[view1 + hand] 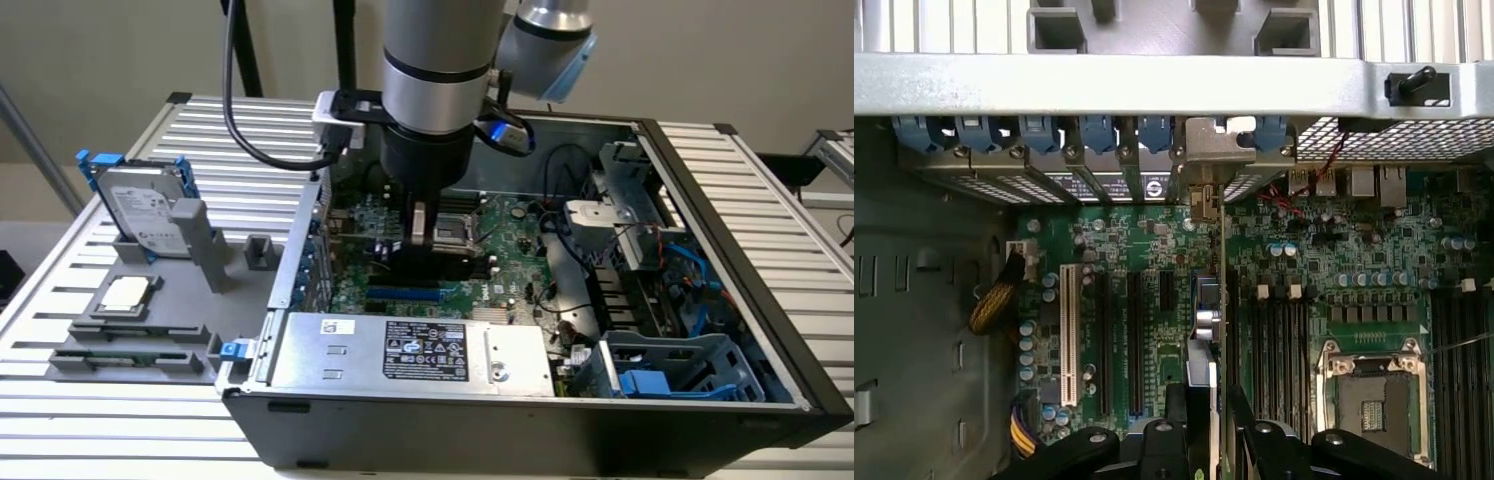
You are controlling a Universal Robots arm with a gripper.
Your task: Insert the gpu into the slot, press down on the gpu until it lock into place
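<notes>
Gripper [434, 245] low inside open case [747, 330], over motherboard [514, 235]. Gpu [1219, 330] on edge between fingers [1259, 440], black slots [1116, 345] close beside. Power supply [414, 350] walls near side; drive cage [667, 365] and cables [574, 290] crowd exterior view's right.

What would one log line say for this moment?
gripper: shut on gpu | gpu: upright, edge-on over motherboard | bracket end: at case rear wall | case: open

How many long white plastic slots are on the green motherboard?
1: the long white plastic slot sits on the green motherboard beside the black slots; the gripper may hide others.
</notes>
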